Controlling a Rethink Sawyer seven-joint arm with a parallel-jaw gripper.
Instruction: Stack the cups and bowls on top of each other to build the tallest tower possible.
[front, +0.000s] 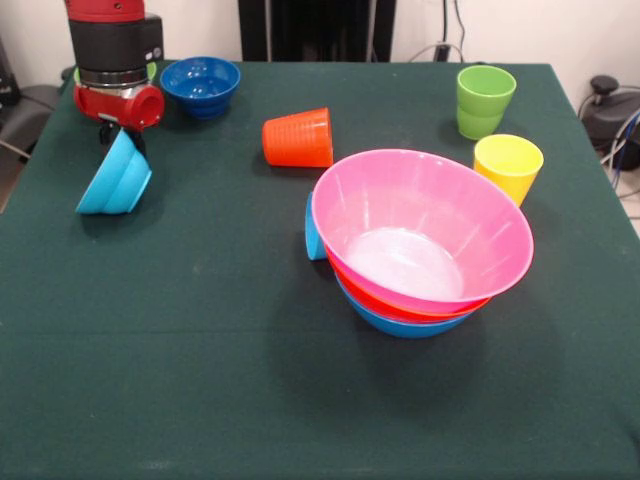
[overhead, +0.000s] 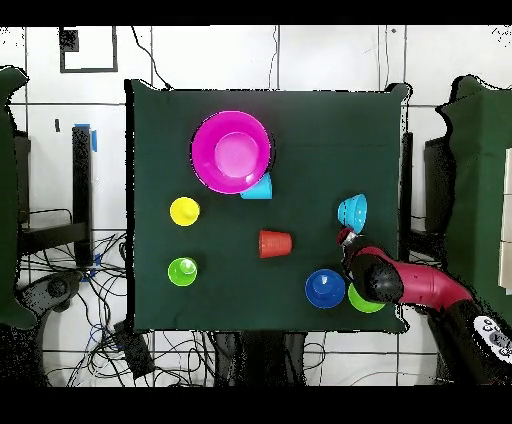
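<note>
a: front view first. why is the light blue bowl (front: 114, 176) tipped on edge at the far left of the table (front: 200, 380)?

b: because it is lying on its side. the arm comes down from the top left corner and the bowl lies by its tip, tilted, on the cloth. i judge the hand is open by that rim, though the fingers themselves are hidden behind the bowl.

a: and the tower?

b: the tower (front: 420, 240) sits right of centre: blue bowl lowest, orange in the middle, pink on top, all nested and leaning a little to one side. that lean seems to come from the light blue cup (front: 314, 232) lying against its left flank, touching it.

a: overhead agrees?

b: yes. the hand (overhead: 345, 236) is just beside the light blue bowl (overhead: 352, 211) near the table's right edge, well apart from the tower (overhead: 232, 151) at upper left.

a: what is left loose?

b: the orange cup (front: 298, 138) lies on its side near the middle. the green cup (front: 484, 100) and yellow cup (front: 508, 166) stand upright, mouths up, at the far right. the dark blue bowl (front: 201, 84) stands by the arm, and a green bowl (overhead: 364, 299) shows partly under the arm from above.

a: so the light blue bowl is likely meant for the pink one?

b: that is my guess; it would nest there easily.
</note>
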